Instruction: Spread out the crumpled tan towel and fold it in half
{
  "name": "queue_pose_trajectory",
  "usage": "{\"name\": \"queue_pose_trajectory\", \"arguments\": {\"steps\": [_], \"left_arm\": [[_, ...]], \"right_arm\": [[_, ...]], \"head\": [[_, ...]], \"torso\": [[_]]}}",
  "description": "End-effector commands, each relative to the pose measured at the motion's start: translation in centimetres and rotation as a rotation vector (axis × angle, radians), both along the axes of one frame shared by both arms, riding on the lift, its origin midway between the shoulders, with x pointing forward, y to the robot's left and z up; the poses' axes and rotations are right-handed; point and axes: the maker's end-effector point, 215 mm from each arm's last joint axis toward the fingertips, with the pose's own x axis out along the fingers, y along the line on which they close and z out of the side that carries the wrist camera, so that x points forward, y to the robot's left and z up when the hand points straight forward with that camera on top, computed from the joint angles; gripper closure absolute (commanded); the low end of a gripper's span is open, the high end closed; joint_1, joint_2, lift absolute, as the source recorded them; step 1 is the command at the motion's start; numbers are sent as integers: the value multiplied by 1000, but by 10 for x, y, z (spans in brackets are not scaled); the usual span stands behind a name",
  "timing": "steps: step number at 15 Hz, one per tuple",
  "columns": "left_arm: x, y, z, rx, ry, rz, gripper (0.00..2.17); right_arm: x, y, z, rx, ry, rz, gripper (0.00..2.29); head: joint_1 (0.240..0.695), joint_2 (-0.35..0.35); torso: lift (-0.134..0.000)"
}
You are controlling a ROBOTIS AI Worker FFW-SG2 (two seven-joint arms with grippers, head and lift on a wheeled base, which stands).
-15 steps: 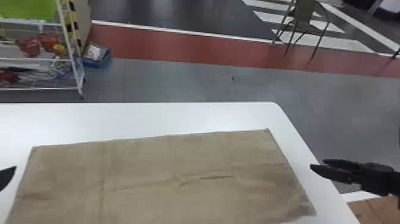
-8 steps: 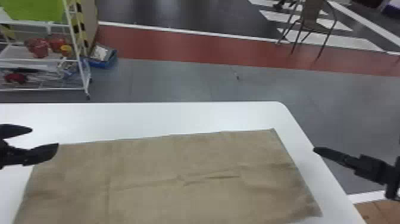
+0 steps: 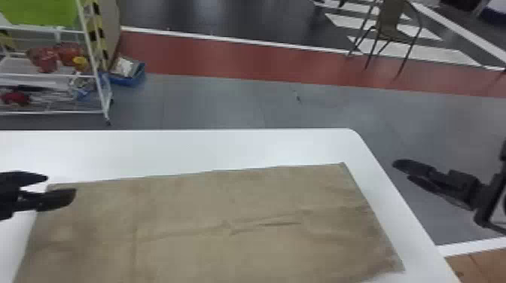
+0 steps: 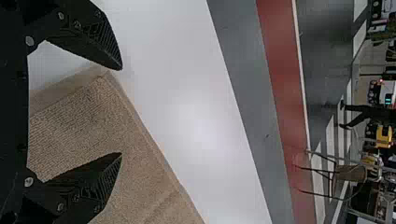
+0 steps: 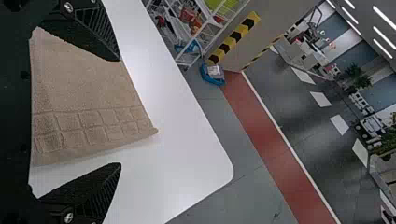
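Left end effector (image 3: 61,185), open and empty, hovers by a corner of the tan towel (image 3: 188,203) spread on the table (image 3: 226,146); right end effector (image 3: 402,171), likewise released, has the towel to its left.

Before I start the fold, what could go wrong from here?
The left gripper is open near the towel's far left corner; it could close on too little cloth and slip. The right gripper is open off to the right of the towel, so a one-sided lift might skew the fold. The wrinkle mid-towel may get folded in, leaving a lump.
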Motion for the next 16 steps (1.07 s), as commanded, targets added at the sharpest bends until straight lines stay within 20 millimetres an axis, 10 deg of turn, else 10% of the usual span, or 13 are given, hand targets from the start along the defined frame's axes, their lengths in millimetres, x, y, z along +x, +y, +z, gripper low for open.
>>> {"name": "queue_pose_trajectory", "arguments": {"steps": [1, 16], "left_arm": [[0, 0, -9, -7, 18, 7, 275], [21, 13, -27, -35, 60, 58, 424]], "right_arm": [[5, 6, 3, 11, 1, 8, 90], [4, 7, -16, 8, 38, 9, 90]], "head": [[695, -245], [695, -221]], "torso": [[-121], [-121]]}}
